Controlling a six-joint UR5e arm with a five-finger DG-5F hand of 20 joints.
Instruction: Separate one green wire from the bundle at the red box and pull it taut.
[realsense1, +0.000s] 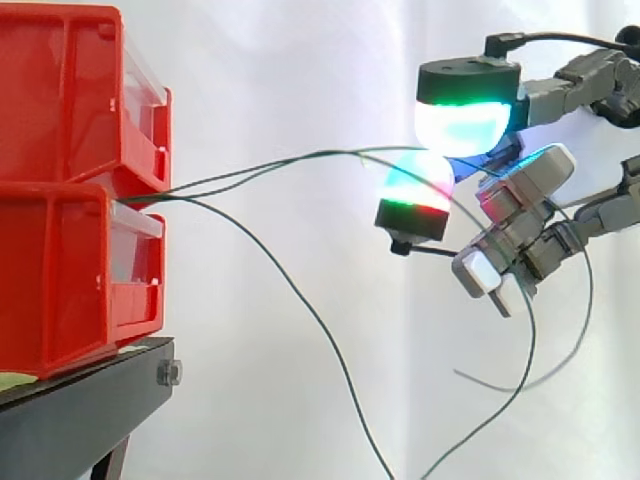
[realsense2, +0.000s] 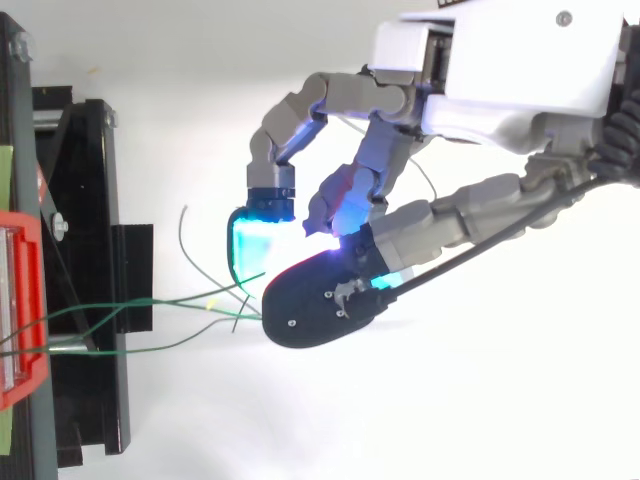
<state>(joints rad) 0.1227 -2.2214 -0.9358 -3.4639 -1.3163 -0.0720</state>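
The hand (realsense2: 500, 70) reaches in from the right. Two glowing pads (realsense1: 462, 125) are closed together on what appears to be one green wire (realsense1: 300, 157), though the contact point is partly hidden. That wire runs nearly straight from the gap between the stacked red bins (realsense1: 70, 100), while the other wires (realsense1: 345, 380) sag well below.

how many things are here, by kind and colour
red bins: 2, upper and lower
black stand: 1
green wires: 3, as far as I can tell
robot hand: 1
total: 7
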